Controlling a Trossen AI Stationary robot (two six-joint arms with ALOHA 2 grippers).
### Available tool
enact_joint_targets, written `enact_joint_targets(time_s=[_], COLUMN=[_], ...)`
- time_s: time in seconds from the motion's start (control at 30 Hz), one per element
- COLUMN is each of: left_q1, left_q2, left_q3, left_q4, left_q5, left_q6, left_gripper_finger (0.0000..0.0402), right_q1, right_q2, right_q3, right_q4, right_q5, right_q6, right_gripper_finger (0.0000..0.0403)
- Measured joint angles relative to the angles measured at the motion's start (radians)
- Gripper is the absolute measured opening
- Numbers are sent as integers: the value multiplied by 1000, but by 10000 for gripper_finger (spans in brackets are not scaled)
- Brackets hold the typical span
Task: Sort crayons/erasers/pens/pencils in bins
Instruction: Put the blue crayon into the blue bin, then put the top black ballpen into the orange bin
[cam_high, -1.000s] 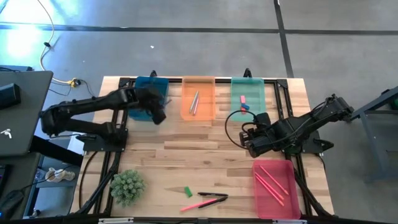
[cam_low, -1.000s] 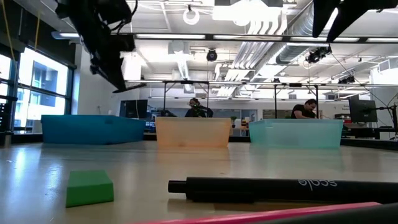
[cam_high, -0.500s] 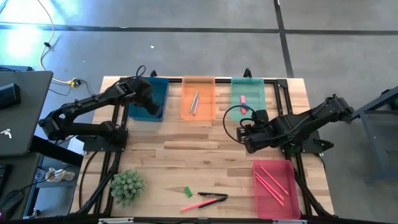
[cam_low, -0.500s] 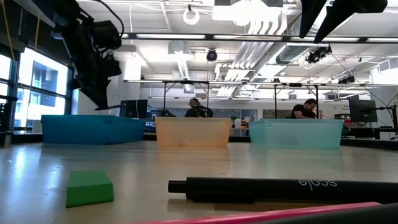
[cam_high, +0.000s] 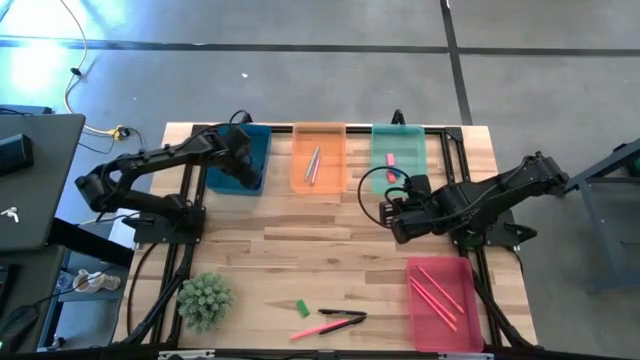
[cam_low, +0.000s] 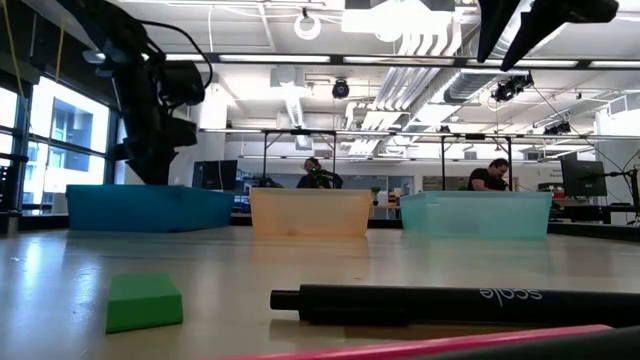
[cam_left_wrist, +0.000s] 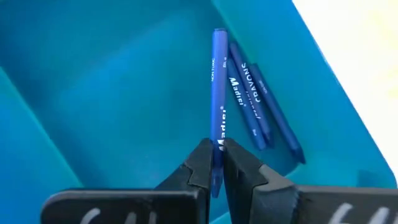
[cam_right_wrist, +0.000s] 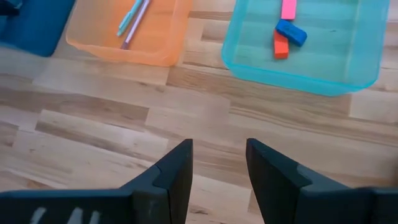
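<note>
My left gripper (cam_high: 243, 155) is over the blue bin (cam_high: 222, 176) at the far left, shut on a blue crayon (cam_left_wrist: 217, 87). Three more blue crayons (cam_left_wrist: 256, 107) lie on that bin's floor. My right gripper (cam_high: 392, 218) hangs open and empty above the table, near side of the green bin (cam_high: 380, 172). In that bin lie a blue eraser (cam_right_wrist: 291, 32), a red-orange eraser (cam_right_wrist: 280, 45) and a pink piece (cam_right_wrist: 288, 9). A green eraser (cam_high: 302, 308), a black pen (cam_high: 342, 315) and a pink stick (cam_high: 322, 328) lie flat near the front edge. My left gripper pinches the blue crayon near its near end (cam_left_wrist: 216, 163) between its two fingertips. The crayon runs on ahead of the fingers, out over the bin's floor (cam_left_wrist: 93, 99). Whether its far end (cam_left_wrist: 219, 32) touches the floor, I cannot tell.
The orange bin (cam_high: 298, 170) holds two thin sticks (cam_right_wrist: 132, 17). The red-pink bin (cam_high: 415, 310) at the front right holds pink sticks. A small green plant (cam_high: 205, 300) stands at the front left.
My left gripper has gone from the near right corner of the blue bin toward the far edge and down, and now stands over the bin, still shut on the crayon. My right gripper has drifted a little toward the table's left and far edge.
</note>
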Motion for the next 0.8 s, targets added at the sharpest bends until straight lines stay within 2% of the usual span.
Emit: enact_joint_targets(time_s=[0.4,0.8], left_q1=[0,0], left_q2=[63,71], left_q3=[0,36], left_q4=[17,13], left_q5=[17,54], left_q6=[0,1], left_gripper_finger=[19,121], right_q1=[0,6], right_q2=[66,141], right_q3=[0,0], right_q4=[153,507], right_q5=[0,-52], right_q6=[-107,-423], right_gripper_finger=[142,142])
